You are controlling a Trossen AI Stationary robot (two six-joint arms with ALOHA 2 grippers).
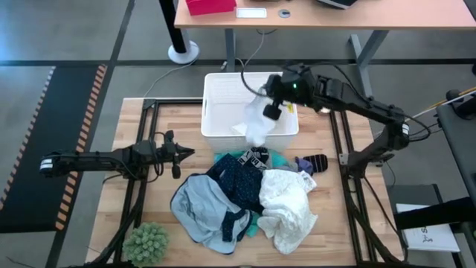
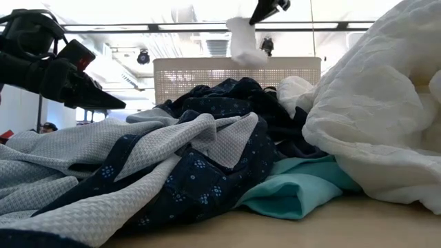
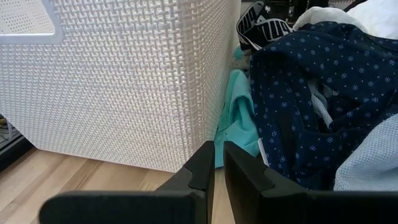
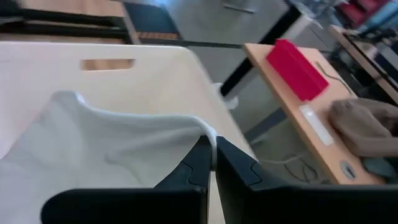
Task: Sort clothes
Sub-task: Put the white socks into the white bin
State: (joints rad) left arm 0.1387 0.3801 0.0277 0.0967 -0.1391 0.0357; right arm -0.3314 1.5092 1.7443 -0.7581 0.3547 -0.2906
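A heap of clothes lies on the table in front of the white slotted basket [image 1: 223, 97]: a light blue garment [image 1: 197, 205], a navy patterned one [image 1: 239, 182], a white one [image 1: 290, 205], a turquoise one [image 2: 296, 193], a black one with a white lettered waistband [image 1: 254, 157] and a dark striped sock [image 1: 312, 162]. My right gripper [image 1: 269, 104] is above the basket, shut on a white garment [image 1: 256, 123]. My left gripper [image 1: 186, 152] is shut and empty, left of the heap, near the basket's front wall. My right gripper pinches an edge of the white garment [image 4: 208, 134] between its two fingers. The garment hangs slack below the fingers [image 2: 244, 41], lifted clear of the heap, over the basket's front right part.
A fuzzy green ball [image 1: 146, 242] sits at the table's near left corner. Black frame rails [image 1: 141, 134] run along the table's sides. Behind the table stands a desk with a red box [image 1: 210, 6].
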